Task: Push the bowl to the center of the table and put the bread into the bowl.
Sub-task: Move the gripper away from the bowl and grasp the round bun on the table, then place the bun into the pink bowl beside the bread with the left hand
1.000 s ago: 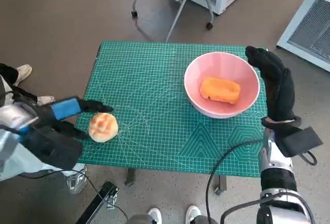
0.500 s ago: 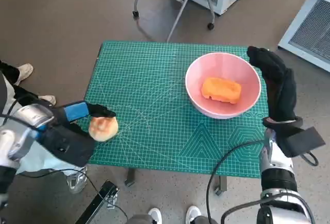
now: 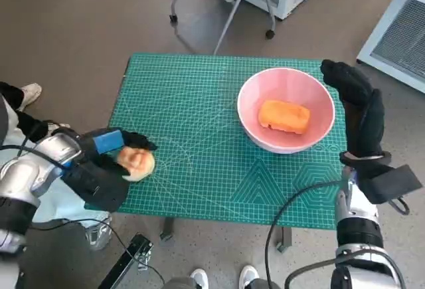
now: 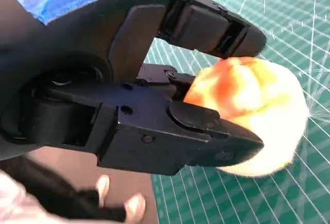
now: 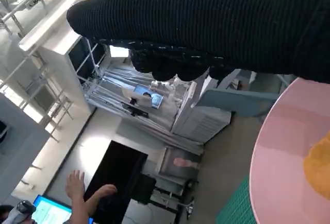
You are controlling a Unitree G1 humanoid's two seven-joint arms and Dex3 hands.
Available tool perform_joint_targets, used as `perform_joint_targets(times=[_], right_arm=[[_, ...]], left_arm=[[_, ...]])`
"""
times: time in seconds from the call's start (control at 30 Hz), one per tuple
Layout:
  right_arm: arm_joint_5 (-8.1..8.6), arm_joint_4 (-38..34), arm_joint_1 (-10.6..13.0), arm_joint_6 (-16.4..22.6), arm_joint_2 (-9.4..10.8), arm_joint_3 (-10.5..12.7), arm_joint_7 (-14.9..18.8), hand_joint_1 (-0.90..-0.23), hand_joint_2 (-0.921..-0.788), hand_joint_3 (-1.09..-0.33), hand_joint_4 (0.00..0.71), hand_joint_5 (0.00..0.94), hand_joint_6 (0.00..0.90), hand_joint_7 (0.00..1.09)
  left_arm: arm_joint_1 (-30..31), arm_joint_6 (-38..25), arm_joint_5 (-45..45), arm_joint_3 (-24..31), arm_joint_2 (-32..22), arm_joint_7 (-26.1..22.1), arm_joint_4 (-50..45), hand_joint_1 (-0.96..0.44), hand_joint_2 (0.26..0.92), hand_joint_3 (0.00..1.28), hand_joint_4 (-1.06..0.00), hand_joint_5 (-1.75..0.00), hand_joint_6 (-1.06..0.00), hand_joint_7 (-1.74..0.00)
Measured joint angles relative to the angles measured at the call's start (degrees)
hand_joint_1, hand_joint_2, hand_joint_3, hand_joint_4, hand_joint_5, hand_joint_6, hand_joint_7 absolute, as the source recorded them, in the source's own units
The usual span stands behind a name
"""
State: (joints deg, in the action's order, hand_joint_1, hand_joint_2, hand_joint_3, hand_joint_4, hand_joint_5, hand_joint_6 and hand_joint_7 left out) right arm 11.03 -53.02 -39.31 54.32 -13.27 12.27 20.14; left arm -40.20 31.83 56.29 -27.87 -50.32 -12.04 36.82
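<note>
Bread [image 3: 137, 163], the round bun, sat inside the left hand [image 3: 99, 166] at the near-left part of the green mat [image 3: 192, 143]. A second earlier that hand lay beside it with fingers flanking the bun; half a second ago the fingers had begun to close; now they were wrapped round it, covering more of its left side, and the bun appeared slightly shifted away from the forearm. In the left wrist view the black fingers [image 4: 206, 26] pressed on one side of the bun [image 4: 247, 110] and a lower finger lay under the other side, so the hand was clamped on it; whether the bun had left the mat could not be told. Left forearm angled in from the table's left edge, blue-taped back facing up. Pink bowl [image 3: 319, 96] stood well apart from that hand, on the far-right part of the mat, holding an orange oblong piece [image 3: 284, 116]; its place was unchanged across the frames. Right hand [image 3: 358, 113] stood upright just beside the bowl's right rim, fingers extended and together, holding nothing, barely moved since earlier. Right wrist view showed the glove [image 5: 216, 23] above the bowl rim [image 5: 273, 147].
</note>
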Motion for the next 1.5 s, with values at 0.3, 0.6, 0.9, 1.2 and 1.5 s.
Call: perform_joint_targets(times=[0.3, 0.6, 0.9, 1.2, 1.5], right_arm=[[0.00, 0.1, 0.0, 0.0, 0.0, 0.0, 0.0, -0.557, -0.921, -0.882, 0.369, 0.003, 0.023, 0.77], [0.00, 0.1, 0.0, 0.0, 0.0, 0.1, 0.0, -0.557, -0.921, -0.881, 0.364, 0.000, 0.022, 0.78], [-0.01, 0.1, 0.0, 0.0, 0.0, 0.1, 0.0, -0.554, -0.921, -0.882, 0.363, 0.000, 0.022, 0.78], [0.05, 0.3, 0.2, 0.0, -0.1, 0.2, 0.1, -0.554, -0.921, -0.879, 0.364, 0.001, 0.024, 0.77], [-0.28, 0.5, 0.9, 0.4, -0.1, 0.3, -0.3, -0.555, -0.921, -0.876, 0.366, 0.001, 0.029, 0.77]], left_arm=[[-1.9, 3.1, -1.9, 0.1, 0.4, 0.9, 0.7, 0.00, 0.920, 0.07, -0.57, -1.27, -0.75, -1.05], [-7.0, 3.4, -6.8, 3.7, 1.1, 0.6, 0.5, 0.00, 0.920, 0.05, -0.60, -1.21, -0.76, -1.06], [-13.2, 3.5, -12.6, 7.2, 3.8, -0.2, -0.6, 0.00, 0.920, 0.05, -0.61, -1.19, -0.75, -1.09], [-20.1, 1.9, -13.6, 7.5, 9.5, -0.6, -2.0, 0.00, 0.920, 0.07, -0.59, -1.14, -0.72, -1.19], [-30.2, 0.0, -12.8, 4.5, 18.7, -0.2, 3.5, 0.00, 0.920, 0.06, -0.63, -1.10, -0.70, -1.20]])
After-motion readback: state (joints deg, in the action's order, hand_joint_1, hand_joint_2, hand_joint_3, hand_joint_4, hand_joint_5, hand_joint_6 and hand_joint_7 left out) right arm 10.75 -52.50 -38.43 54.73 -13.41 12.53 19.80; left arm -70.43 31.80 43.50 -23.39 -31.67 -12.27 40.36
